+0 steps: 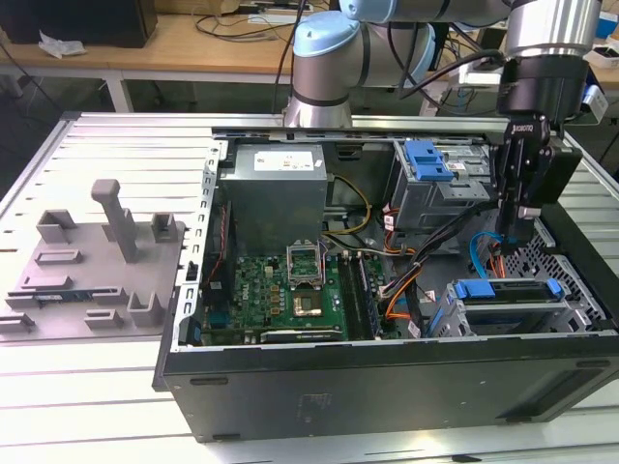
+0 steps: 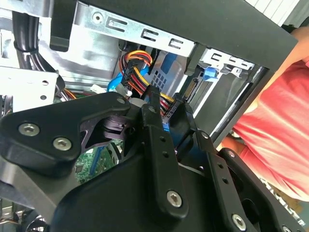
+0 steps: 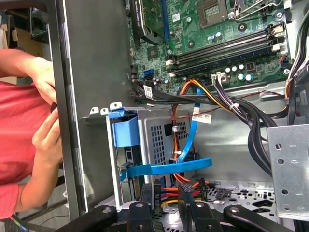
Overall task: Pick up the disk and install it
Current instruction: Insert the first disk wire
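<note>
The end effector (image 1: 505, 238) is hanging inside the open case (image 1: 387, 387), at the exterior view's right, just above the disk (image 1: 508, 290). The disk is lying flat in its bay at the near corner of the case, with its blue bracket showing at both ends. The fingers (image 2: 157, 130) are standing a small gap apart and are gripping nothing that I can see. In both wrist views wires are showing through the gap.

Many things are crowding around the fingers. A blue cable (image 3: 194, 130) and orange wires (image 3: 175, 116) are running down beside them. A red, yellow and black wire bundle (image 2: 137, 72) with a black plug is sitting just behind the tips. A blue latch (image 1: 428, 159) is sitting on the upper cage, well apart from the disk. A grey tray (image 1: 97, 261) is lying on the bench (image 1: 106, 145) beside the case.

A person in a red shirt (image 2: 280, 130) is standing just outside the case wall, with hands (image 3: 46, 121) together. The end effector's own body is covering part of both wrist views, and I cannot tell if the tips are touching any wire.
</note>
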`<state>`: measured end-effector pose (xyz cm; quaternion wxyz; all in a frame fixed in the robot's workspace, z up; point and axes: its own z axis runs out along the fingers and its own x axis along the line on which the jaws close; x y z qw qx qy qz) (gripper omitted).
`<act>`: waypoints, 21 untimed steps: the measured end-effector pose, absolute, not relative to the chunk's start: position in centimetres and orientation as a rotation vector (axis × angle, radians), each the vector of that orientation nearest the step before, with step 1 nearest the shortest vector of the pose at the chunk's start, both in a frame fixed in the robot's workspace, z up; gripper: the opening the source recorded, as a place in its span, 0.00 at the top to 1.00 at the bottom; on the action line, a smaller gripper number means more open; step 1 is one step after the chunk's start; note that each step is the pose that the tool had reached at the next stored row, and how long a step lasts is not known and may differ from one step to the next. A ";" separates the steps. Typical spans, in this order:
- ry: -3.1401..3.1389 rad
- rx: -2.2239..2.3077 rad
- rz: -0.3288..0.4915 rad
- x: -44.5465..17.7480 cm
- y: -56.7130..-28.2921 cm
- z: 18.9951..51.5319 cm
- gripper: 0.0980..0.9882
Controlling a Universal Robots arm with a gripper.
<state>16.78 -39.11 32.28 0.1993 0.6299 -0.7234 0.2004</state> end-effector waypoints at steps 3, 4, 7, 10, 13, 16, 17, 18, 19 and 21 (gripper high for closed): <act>-2.025 1.762 0.564 16.8 -39.1 32.3 0.72; -2.025 1.762 0.564 16.7 -39.1 32.3 0.72; -2.025 1.762 0.564 16.7 -39.1 32.3 0.72; -2.025 1.762 0.564 16.7 -39.1 32.3 0.72; -2.025 1.762 0.564 16.7 -39.1 32.3 0.72; -2.025 1.761 0.564 16.7 -39.1 32.3 0.88; -2.025 1.762 0.564 16.7 -39.1 32.3 0.88; -2.025 1.762 0.564 16.7 -39.1 32.3 0.93; -2.025 1.762 0.564 16.7 -39.1 32.3 0.93; -2.025 1.762 0.564 16.7 -39.1 32.3 0.93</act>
